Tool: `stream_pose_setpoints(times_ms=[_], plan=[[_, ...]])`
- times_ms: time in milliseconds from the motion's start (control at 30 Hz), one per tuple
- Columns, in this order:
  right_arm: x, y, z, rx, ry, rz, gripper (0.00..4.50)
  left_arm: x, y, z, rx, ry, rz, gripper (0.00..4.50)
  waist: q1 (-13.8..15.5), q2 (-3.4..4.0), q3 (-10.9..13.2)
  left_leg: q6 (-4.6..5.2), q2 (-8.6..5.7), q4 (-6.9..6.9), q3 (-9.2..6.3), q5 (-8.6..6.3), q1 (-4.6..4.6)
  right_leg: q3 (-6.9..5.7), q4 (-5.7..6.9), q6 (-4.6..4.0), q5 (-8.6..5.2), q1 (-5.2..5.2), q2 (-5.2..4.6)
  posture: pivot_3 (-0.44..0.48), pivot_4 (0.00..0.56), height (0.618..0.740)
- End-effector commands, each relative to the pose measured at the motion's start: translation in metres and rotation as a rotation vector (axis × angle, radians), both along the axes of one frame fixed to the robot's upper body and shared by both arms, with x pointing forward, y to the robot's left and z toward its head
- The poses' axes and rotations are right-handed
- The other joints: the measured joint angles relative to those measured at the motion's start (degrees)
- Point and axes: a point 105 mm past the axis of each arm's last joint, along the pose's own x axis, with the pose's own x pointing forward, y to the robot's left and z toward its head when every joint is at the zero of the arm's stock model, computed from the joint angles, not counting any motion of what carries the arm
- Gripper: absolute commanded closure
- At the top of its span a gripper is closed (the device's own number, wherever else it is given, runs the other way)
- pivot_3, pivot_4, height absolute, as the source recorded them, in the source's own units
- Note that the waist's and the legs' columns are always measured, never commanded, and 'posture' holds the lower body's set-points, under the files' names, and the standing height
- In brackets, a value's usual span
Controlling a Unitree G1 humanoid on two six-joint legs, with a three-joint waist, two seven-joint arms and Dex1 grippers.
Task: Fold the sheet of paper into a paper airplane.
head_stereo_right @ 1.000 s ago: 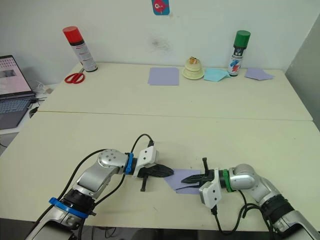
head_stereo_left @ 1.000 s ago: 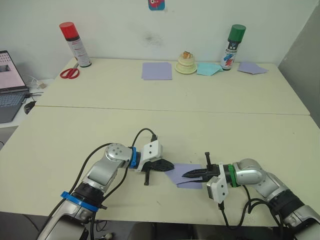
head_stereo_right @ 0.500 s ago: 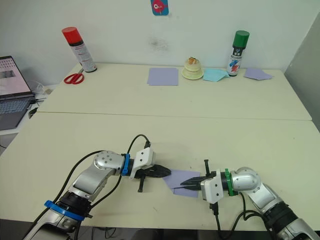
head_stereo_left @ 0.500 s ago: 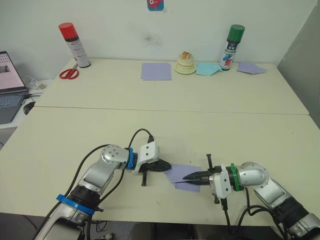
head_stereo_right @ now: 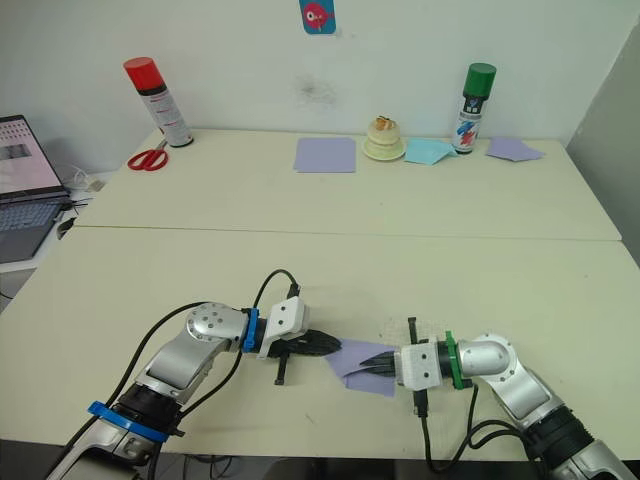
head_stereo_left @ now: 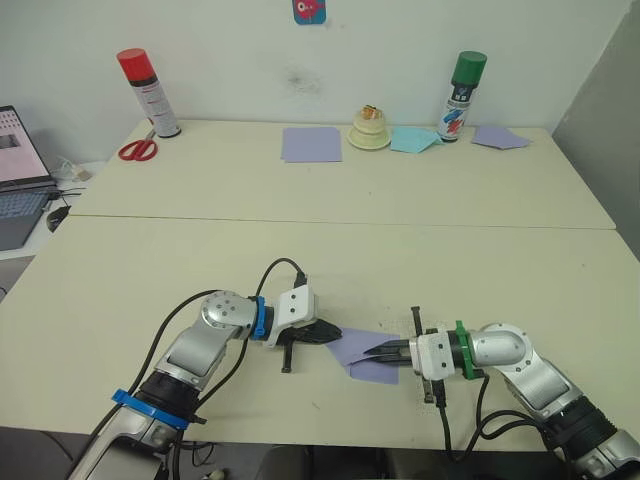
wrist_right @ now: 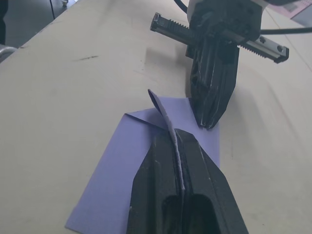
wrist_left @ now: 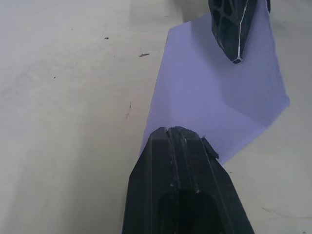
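Note:
The lavender sheet of paper lies near the table's front edge, between my two grippers, partly folded with one flap raised. My left gripper is shut, and its tips rest on the sheet's left edge. From the right, my right gripper is shut on the raised flap, whose thin edge runs up between the fingertips. The two grippers' tips point at each other, a short gap apart over the paper. No finished paper airplane shape is visible.
Along the back of the table stand a red-capped spray can, scissors, a flat lavender sheet, a small cream ornament, pale blue paper, a green-capped can and another lavender piece. A laptop sits far left.
My right wrist has rolled so its white block no longer hangs below, and the gripper has slid a little left over the sheet. The left arm has hardly moved.

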Motion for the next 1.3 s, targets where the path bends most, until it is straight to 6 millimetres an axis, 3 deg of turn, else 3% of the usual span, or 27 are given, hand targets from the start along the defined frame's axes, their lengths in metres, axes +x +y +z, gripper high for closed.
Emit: stream_pose_setpoints(times_ms=[33,167,500,600,700,1000,1300], plan=[[0.002,0.001,0.011,0.038,-0.075,0.006,4.1,-0.007,0.02,-0.033,0.123,0.096,0.05,4.5,0.0,0.0,0.0,0.0,0.0,0.0,0.0,0.0,0.0,0.0,0.0,0.0,0.0,0.0,0.0,0.0,0.15,0.74],[0.0,0.003,0.011,0.03,-0.128,0.03,2.88,-0.007,0.02,-0.032,0.122,0.097,0.052,4.5,0.0,0.0,0.0,0.0,0.0,0.0,0.0,0.0,0.0,0.0,0.0,0.0,0.0,0.0,0.0,0.0,0.15,0.74],[0.0,0.007,0.008,0.043,-0.18,0.042,2.88,-0.008,0.02,-0.032,0.118,0.106,0.056,4.5,0.0,0.01,0.0,0.0,0.0,-0.01,0.0,0.0,0.0,0.01,0.0,0.0,0.0,0.0,0.0,0.0,0.15,0.74],[0.0,0.006,0.004,0.034,-0.163,0.039,3.49,-0.008,0.022,-0.033,0.119,0.108,0.059,4.5,0.0,0.03,0.0,0.0,0.0,-0.01,0.0,0.0,0.01,0.01,0.0,0.0,0.0,0.0,0.0,0.0,0.15,0.74],[-0.001,0.006,0.003,0.028,-0.154,0.043,4.48,-0.008,0.023,-0.034,0.122,0.112,0.063,4.5,0.0,0.03,-0.1,0.0,0.0,-0.01,0.0,0.0,0.01,0.01,0.0,0.0,0.0,0.0,0.0,0.0,0.15,0.74],[0.005,0.006,0.011,0.1,-0.039,-0.025,4.48,-0.009,0.029,-0.038,0.139,0.127,0.076,4.5,0.0,0.08,-0.1,0.0,0.01,-0.01,-0.01,0.0,0.01,0.01,0.0,0.0,0.0,0.0,0.0,0.0,0.15,0.74],[0.023,0.005,0.02,0.172,0.265,-0.233,4.48,-0.01,0.036,-0.043,0.161,0.137,0.09,4.5,-0.1,0.21,-0.5,0.0,0.02,-0.05,-0.07,0.0,0.04,0.01,0.01,-0.02,0.0,0.01,0.0,0.0,0.15,0.74]])
